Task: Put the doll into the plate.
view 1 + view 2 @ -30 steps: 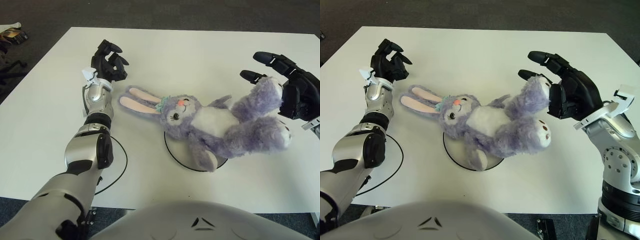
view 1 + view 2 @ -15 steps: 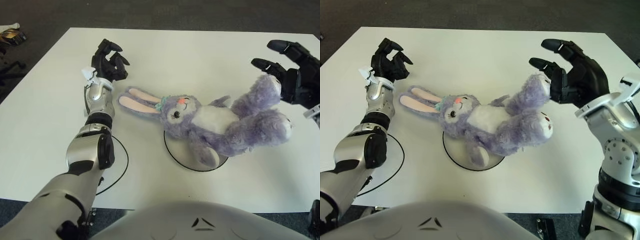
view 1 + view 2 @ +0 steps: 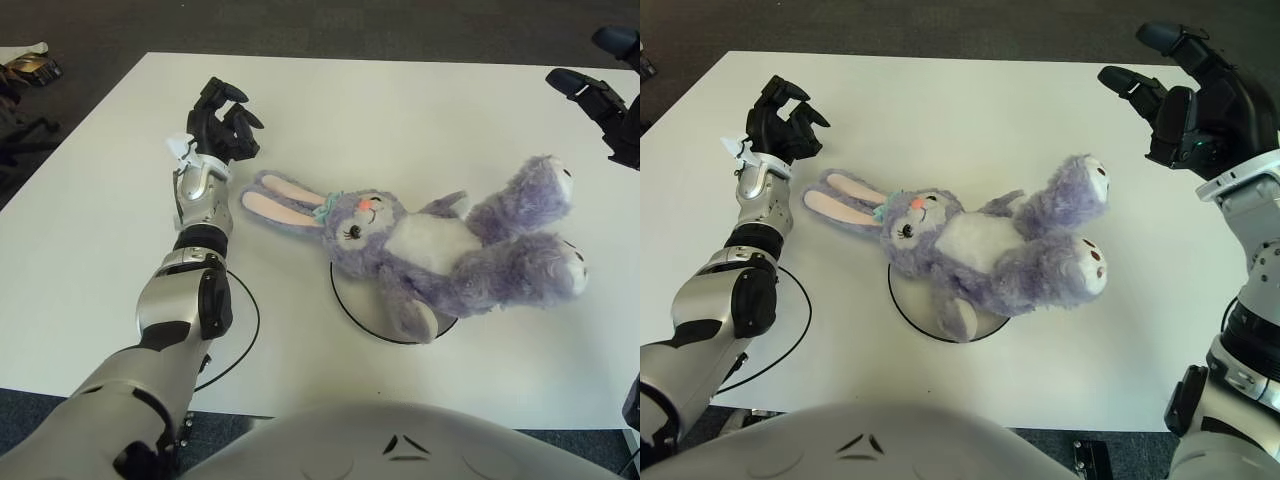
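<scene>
since a second ago my right hand (image 3: 1195, 100) lifts clear of the purple plush bunny doll (image 3: 970, 240), fingers spread and empty. i see the doll lying across the round white black-rimmed plate (image 3: 940, 318), ears and legs spilling onto the white surface (image 3: 970, 110). my left hand (image 3: 785, 120) sits curled, empty, beside the ears.

A wide white rectangular table (image 3: 970, 110) carried a flat white round plate with a dark rim (image 3: 930, 322), and a purple plush rabbit doll (image 3: 970, 248) lay across that plate, ears stretched onto the tabletop.
</scene>
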Motion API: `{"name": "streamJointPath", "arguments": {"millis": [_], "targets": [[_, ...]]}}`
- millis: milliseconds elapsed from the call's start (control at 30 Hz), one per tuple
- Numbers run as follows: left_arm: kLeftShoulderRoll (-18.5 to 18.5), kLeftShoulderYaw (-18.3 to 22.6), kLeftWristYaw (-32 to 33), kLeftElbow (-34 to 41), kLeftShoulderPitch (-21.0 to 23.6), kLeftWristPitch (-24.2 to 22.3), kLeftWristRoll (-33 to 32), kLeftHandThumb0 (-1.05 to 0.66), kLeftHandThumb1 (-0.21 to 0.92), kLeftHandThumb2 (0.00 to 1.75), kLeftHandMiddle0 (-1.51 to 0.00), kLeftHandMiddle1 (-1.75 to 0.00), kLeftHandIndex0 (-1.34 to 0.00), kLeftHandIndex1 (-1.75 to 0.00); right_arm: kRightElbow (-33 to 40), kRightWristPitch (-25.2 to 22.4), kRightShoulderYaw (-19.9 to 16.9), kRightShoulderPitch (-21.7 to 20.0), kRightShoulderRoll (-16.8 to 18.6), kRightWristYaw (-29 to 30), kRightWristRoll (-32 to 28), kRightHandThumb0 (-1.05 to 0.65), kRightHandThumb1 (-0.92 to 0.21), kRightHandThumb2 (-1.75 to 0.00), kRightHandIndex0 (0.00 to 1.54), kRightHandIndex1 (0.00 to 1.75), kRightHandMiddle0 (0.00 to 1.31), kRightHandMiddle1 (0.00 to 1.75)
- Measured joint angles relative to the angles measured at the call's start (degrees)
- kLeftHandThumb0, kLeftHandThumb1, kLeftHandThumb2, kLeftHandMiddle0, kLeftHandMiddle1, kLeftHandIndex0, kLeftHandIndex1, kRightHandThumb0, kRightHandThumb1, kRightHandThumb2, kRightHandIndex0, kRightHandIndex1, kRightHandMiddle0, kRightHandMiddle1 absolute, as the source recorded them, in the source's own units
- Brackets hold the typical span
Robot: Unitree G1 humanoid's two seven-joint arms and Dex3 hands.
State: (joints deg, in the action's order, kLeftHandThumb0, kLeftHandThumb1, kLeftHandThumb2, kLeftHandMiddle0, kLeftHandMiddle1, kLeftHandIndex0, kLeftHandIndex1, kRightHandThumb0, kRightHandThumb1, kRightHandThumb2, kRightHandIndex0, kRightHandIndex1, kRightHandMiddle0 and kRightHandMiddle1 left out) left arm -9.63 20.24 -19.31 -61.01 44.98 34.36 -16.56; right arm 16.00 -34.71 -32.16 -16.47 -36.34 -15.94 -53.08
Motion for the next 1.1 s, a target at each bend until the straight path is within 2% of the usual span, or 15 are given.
{"name": "streamJointPath", "arguments": {"millis": [133, 233, 433, 533, 667, 800, 900, 933, 967, 1000, 1033, 1100], "targets": [[0.3, 0.0, -0.4, 0.0, 0.0, -0.3, -0.2, -0.01, 0.20, 1.46, -0.59, -1.75, -0.58, -1.75, -3.1, -0.6, -0.4, 0.8, 1.6, 0.1, -0.3, 0.16, -0.09, -1.46, 0.07, 1.03, 0.13, 1.32], [0.4, 0.0, -0.4, 0.0, 0.0, -0.3, -0.2, -0.01, 0.15, 1.49, -0.72, -1.75, -0.58, -1.65, -4.4, -4.2, -1.9, 0.0, 1.9, 6.1, -2.0, 0.17, -0.08, -1.47, 0.07, 1.06, 0.14, 1.33], [0.5, 0.0, -0.3, 0.0, 0.0, -0.3, -0.1, -0.02, 0.11, 1.52, -0.79, -1.75, -0.59, -1.60, -7.7, -7.5, -3.2, -4.0, 2.3, 12.6, -4.3, 0.18, -0.07, -1.48, 0.11, 1.13, 0.16, 1.36], [1.1, -0.5, -0.3, 1.0, -0.5, 0.2, 0.2, -0.01, 0.13, 1.52, -0.68, -1.75, -0.61, -1.70, -9.3, -8.0, -3.3, -5.9, 2.3, 14.2, -4.3, 0.18, -0.07, -1.48, 0.15, 1.16, 0.16, 1.36], [1.6, -1.5, 0.0, 1.5, -0.8, 1.0, 1.5, -0.01, 0.15, 1.51, -0.63, -1.75, -0.61, -1.74, -9.5, -8.5, -3.2, -6.7, 2.4, 16.6, -3.7, 0.13, -0.09, -1.45, 0.19, 1.23, 0.19, 1.38], [1.7, -2.1, 1.4, 1.9, -1.0, 1.0, 2.6, -0.01, 0.16, 1.50, -0.62, -1.75, -0.60, -1.74, -6.4, -6.8, -2.4, -4.6, 4.7, 18.8, -0.6, 0.10, -0.10, -1.43, 0.21, 1.27, 0.20, 1.38], [1.7, -2.5, 2.5, 2.5, -1.3, 0.9, 3.4, -0.01, 0.19, 1.47, -0.59, -1.75, -0.58, -1.75, -2.7, -5.3, 0.6, -2.1, 6.8, 21.5, 4.8, 0.01, -0.14, -1.37, 0.27, 1.43, 0.27, 1.44], [1.6, -2.5, 2.8, 2.6, -1.4, 0.9, 3.6, -0.01, 0.20, 1.46, -0.59, -1.75, -0.57, -1.75, -1.7, -5.3, 1.8, -1.6, 7.2, 22.8, 6.8, -0.07, -0.22, -1.28, 0.27, 1.44, 0.32, 1.47], [1.7, -2.7, 3.2, 2.8, -1.6, 0.8, 3.8, -0.01, 0.20, 1.46, -0.58, -1.75, -0.57, -1.75, -0.6, -5.3, 3.4, -1.1, 7.7, 24.5, 9.5, -0.19, -0.36, -1.11, 0.27, 1.46, 0.39, 1.50], [1.7, -2.9, 3.5, 3.0, -1.8, 0.7, 3.9, -0.01, 0.21, 1.45, -0.58, -1.75, -0.56, -1.75, 0.1, -5.2, 4.6, -0.7, 8.0, 25.7, 11.7, -0.26, -0.43, -1.02, 0.27, 1.47, 0.45, 1.53], [1.8, -3.2, 3.9, 3.4, -2.1, 0.6, 4.3, -0.01, 0.22, 1.44, -0.57, -1.75, -0.56, -1.75, 0.9, -5.1, 6.2, -0.4, 8.5, 27.1, 14.5, -0.29, -0.45, -0.99, 0.27, 1.47, 0.47, 1.53], [2.0, -3.7, 4.4, 4.0, -2.5, 0.2, 4.8, -0.01, 0.19, 1.45, -0.66, -1.75, -0.56, -1.67, 1.5, -4.5, 8.2, -0.1, 9.2, 28.6, 18.2, -0.15, -0.47, -1.01, 0.34, 1.49, 0.49, 1.61]]}}
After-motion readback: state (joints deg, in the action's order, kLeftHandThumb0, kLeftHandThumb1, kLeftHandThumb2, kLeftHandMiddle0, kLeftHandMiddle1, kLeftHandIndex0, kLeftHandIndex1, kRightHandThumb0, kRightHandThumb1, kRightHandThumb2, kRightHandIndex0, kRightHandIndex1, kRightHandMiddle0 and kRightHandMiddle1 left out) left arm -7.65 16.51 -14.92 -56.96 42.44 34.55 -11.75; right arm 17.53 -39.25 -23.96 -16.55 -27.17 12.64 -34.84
